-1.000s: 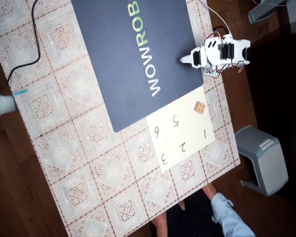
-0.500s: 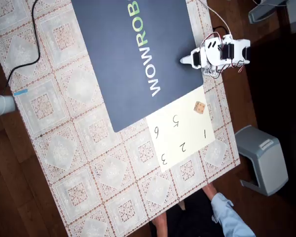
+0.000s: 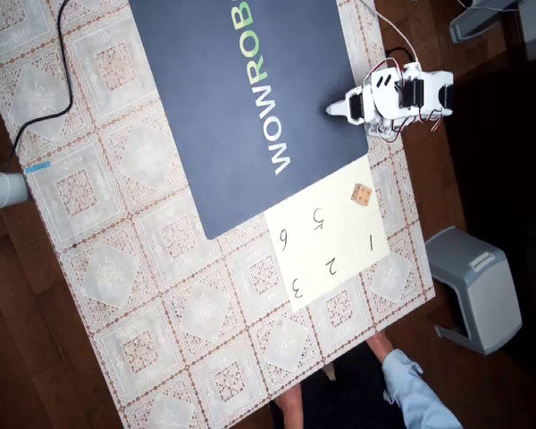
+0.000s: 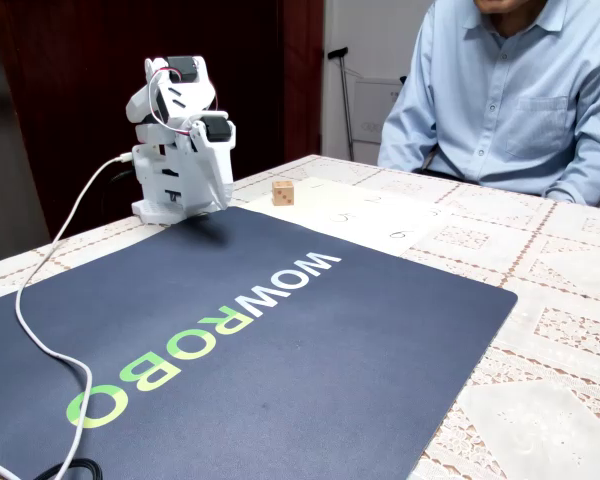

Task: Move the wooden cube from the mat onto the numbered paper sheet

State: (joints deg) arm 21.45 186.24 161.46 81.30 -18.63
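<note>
The wooden cube [image 3: 362, 195] [image 4: 283, 192] rests on the numbered paper sheet [image 3: 335, 255] [image 4: 380, 222], near the sheet's corner closest to the arm. The navy mat [image 3: 241, 98] [image 4: 280, 340] printed "WOWROBO" has nothing standing on it. My white arm [image 4: 180, 150] is folded up at its base by the mat's edge. In the overhead view my gripper [image 3: 334, 109] points over the mat's border, well apart from the cube; its jaws look shut and hold nothing.
A person in a light blue shirt [image 4: 510, 90] [image 3: 411, 384] sits at the table side past the paper. A grey stool [image 3: 473, 286] stands off the table. A black cable [image 3: 58, 80] crosses the lace tablecloth; a white cable [image 4: 40, 320] lies on the mat.
</note>
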